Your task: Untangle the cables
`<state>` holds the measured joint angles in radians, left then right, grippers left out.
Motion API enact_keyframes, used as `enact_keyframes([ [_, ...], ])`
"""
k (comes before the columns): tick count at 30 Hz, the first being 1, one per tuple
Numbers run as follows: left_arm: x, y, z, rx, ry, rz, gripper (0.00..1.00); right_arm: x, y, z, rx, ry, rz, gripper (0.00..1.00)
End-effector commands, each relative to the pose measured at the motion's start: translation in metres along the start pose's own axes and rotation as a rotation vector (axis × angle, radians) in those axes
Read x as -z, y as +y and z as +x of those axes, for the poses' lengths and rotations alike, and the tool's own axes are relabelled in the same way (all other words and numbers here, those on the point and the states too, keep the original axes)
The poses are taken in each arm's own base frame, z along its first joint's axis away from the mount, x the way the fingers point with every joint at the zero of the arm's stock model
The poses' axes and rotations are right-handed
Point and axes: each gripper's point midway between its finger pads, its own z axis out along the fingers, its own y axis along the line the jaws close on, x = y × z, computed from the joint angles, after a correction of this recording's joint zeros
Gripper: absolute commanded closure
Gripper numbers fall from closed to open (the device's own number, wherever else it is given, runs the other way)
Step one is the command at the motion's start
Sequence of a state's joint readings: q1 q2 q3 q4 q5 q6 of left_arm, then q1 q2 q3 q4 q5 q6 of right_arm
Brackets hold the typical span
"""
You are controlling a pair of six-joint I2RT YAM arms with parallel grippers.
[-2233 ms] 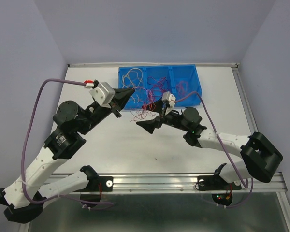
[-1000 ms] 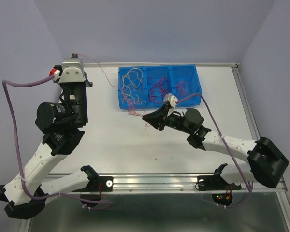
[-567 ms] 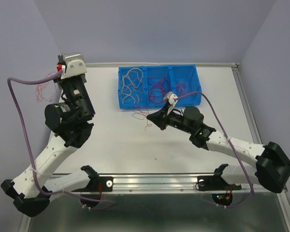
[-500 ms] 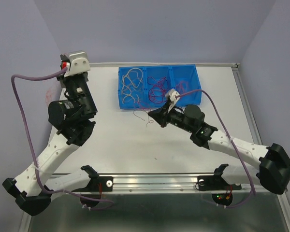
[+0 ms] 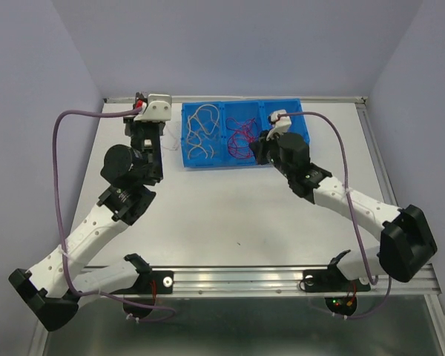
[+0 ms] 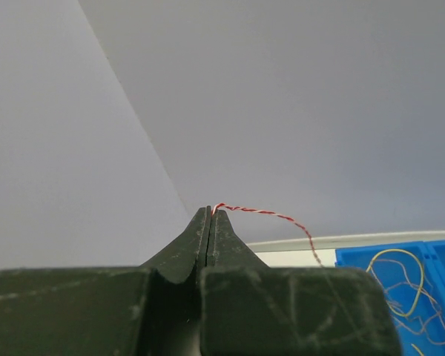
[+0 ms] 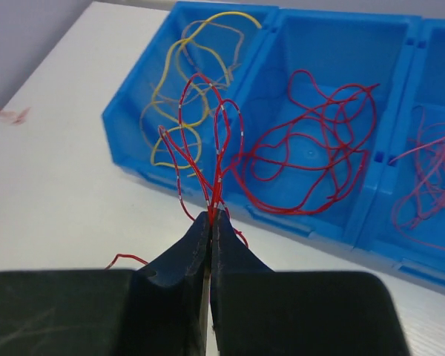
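The left end effector (image 6: 210,215) is pressed together at its tips, pinching one thin red-and-white twisted cable (image 6: 267,213). This cable leaves the tips, arcs to the right and drops toward the back left corner of the blue bin (image 6: 356,258). From above, the left arm stands at the far left of the surface (image 5: 208,222), with its wrist just left of the bin and its tips lifted and aimed at the back wall

The right end effector (image 7: 210,216) is closed as well. Its tips nip a bundle of red cables (image 7: 221,133) that rise from the pinch in several tall, narrow loops. Seen from the right wrist, the tips sit in front of the bin's near wall, in line with the divider between the left and middle compartments. They are well above the surface. From above, the right wrist hangs over the near side of the bin, toward its right end

The bin lies at the back of the surface and has three compartments side by side:
- The left one holds cream-yellow cables (image 7: 182,81) in loose curls.
- The middle one holds dark red cables (image 7: 311,141).
- The right one holds pinkish-red cables (image 7: 430,178).

A short red end (image 7: 126,258) hangs in the air, left of the right end effector's fingers
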<state>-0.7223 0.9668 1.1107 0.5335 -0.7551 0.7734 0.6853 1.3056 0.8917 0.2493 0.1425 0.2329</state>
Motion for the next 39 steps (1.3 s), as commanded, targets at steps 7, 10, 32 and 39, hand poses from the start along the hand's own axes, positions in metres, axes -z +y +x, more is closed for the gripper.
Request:
enact_keyframes([
  [7,0.019,-0.029,-0.018,0.181,-0.136,0.218,1.0,-0.094,-0.048,-0.036,-0.012,0.037,0.138,0.99],
  [10,0.021,-0.034,-0.017,0.186,-0.13,0.246,1.0,-0.123,-0.071,-0.015,-0.011,0.079,0.215,0.99],
  [32,0.058,-0.086,-0.032,0.313,-0.111,0.627,1.0,0.037,0.069,-0.047,-0.024,-0.088,-0.605,0.0],
  [39,0.077,-0.094,-0.04,0.372,-0.119,0.739,1.0,0.036,0.1,-0.024,0.012,-0.072,-0.72,0.0],
])
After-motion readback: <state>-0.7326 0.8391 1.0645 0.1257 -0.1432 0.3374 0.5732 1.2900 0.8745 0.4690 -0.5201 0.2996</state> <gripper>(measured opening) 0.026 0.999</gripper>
